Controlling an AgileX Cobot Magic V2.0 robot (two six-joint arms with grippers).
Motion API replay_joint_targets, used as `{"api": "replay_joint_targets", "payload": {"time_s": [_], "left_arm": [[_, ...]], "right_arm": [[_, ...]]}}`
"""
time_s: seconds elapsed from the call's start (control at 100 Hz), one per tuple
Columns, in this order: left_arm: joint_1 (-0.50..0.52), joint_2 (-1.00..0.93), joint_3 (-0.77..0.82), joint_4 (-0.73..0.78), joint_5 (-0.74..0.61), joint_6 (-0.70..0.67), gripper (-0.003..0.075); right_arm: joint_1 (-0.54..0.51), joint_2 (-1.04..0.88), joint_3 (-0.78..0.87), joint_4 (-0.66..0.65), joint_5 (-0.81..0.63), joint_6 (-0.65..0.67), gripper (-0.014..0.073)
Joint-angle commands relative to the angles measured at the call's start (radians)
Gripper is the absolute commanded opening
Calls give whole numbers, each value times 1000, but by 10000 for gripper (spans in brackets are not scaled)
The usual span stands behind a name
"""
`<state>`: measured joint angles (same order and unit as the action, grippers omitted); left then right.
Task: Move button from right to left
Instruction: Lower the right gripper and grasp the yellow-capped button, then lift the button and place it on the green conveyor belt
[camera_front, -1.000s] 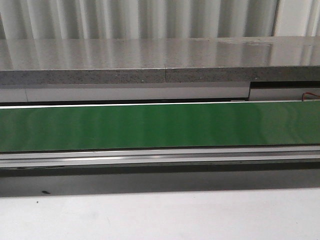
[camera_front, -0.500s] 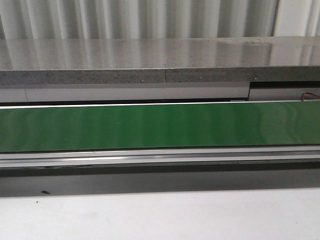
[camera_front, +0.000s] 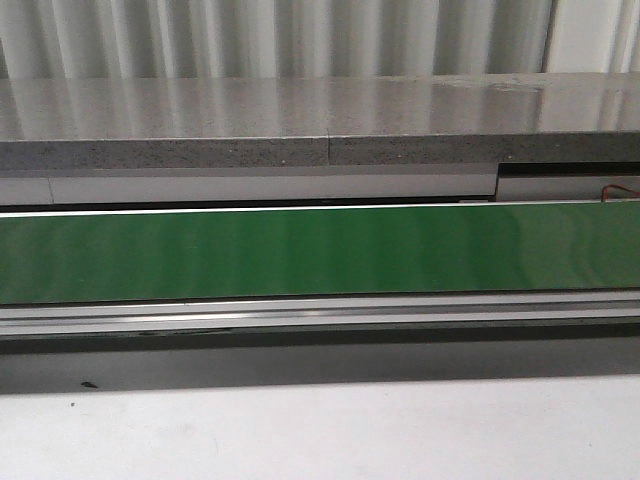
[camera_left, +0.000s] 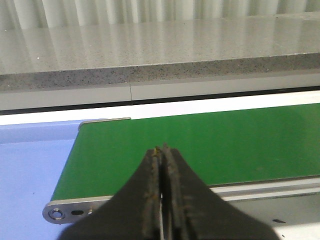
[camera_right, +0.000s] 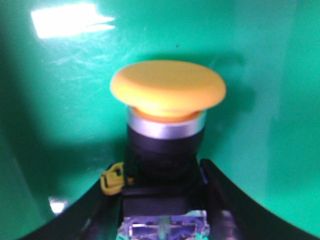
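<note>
The button (camera_right: 167, 90) fills the right wrist view: a round yellow cap, a silver ring, a black collar and a translucent block below it. My right gripper (camera_right: 162, 176) is shut on it, with one dark finger on each side of its black body, close over a glossy green surface (camera_right: 60, 125). My left gripper (camera_left: 162, 149) is shut and empty, its tips over the near part of the green belt (camera_left: 235, 140), close to the belt's end. Neither gripper nor the button shows in the front view.
The green conveyor belt (camera_front: 320, 250) runs across the front view with a metal rail (camera_front: 320, 312) along its near side. A grey speckled ledge (camera_front: 300, 120) lies behind it and a white table (camera_front: 320, 430) in front. A blue surface (camera_left: 30, 165) adjoins the belt's end.
</note>
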<state>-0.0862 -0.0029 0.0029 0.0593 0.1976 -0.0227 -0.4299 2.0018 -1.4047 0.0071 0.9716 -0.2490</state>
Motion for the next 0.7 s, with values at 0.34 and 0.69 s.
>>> {"api": "replay_joint_targets", "payload": {"time_s": [0.34, 0.69], "left_arm": [[1, -32, 40, 0, -79, -7, -21], [1, -32, 40, 0, -79, -7, -20]], "right_arm": [[55, -321, -28, 36, 85, 95, 216], [360, -369, -27, 37, 161, 255, 216]]}}
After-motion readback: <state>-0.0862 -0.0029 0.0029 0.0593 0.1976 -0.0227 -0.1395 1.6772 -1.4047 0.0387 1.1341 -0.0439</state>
